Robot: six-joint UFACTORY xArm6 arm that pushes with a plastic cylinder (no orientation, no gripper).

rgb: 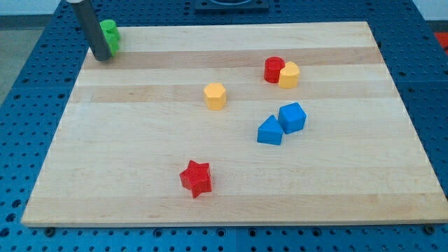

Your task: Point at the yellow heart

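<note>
The yellow heart [289, 74] sits toward the upper right of the counter [140, 161], touching a red cylinder [274, 69]. My tip [102, 58] is well apart from it, at the view's top-left corner beside a green block [109, 36]. I judge the pointing is all left to do, and the rod carries no fingers to open or close.

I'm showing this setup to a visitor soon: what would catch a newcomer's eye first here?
Probably the dark rod at the view's top left, my tip resting beside the green block. Next, the red star, alone near the view's bottom, and the two blue blocks side by side right of centre. Two yellow blocks also stand out: one alone mid-board, the other against a red block toward the top right.
</note>
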